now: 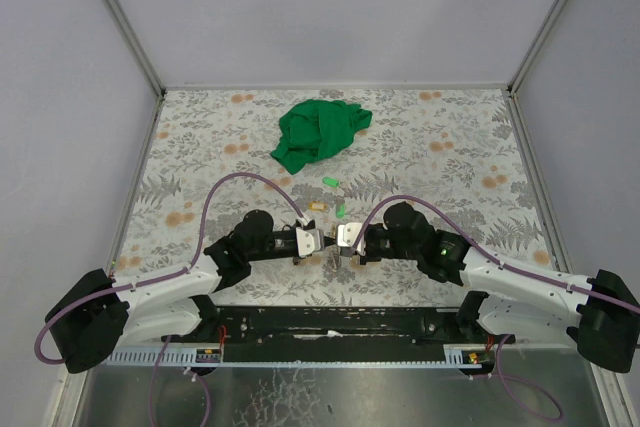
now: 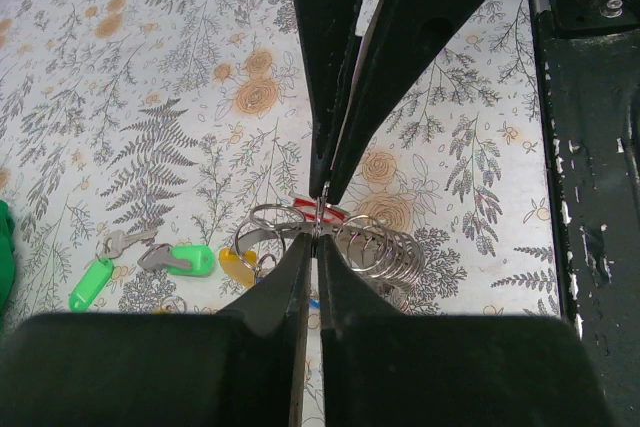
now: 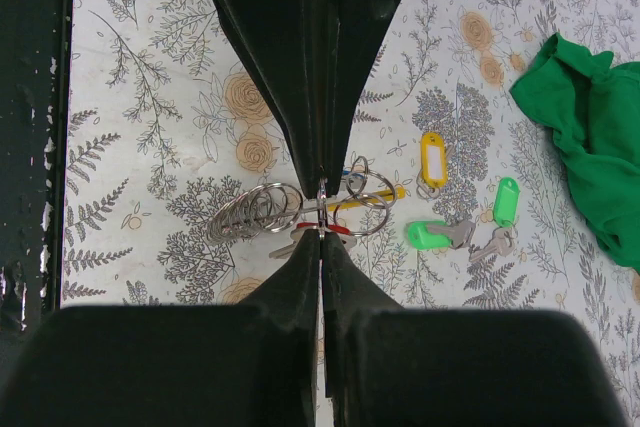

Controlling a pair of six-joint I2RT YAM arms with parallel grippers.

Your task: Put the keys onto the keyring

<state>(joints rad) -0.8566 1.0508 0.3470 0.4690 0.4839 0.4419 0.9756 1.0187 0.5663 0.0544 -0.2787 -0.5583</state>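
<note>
Both grippers meet tip to tip low over the table's near middle. My left gripper [image 1: 313,244] [image 2: 316,232] and my right gripper [image 1: 345,240] [image 3: 322,237] are each shut on the thin silvery keyring [image 2: 250,216] [image 3: 300,204]. A bunch of small rings [image 2: 385,247] [image 3: 250,212] hangs on its wire. A red-tagged key [image 2: 330,213] [image 3: 342,231] hangs right at the pinch. A yellow tag [image 2: 238,265] sits beside it. Loose on the table are two green-tagged keys [image 3: 428,235] [image 3: 506,200] and a yellow-tagged key [image 3: 431,159].
A crumpled green cloth [image 1: 320,132] [image 3: 590,137] lies beyond the keys at the back middle. The black base rail [image 1: 330,322] runs along the near edge, close in front of both grippers. Frame posts [image 1: 120,17] stand at the back corners.
</note>
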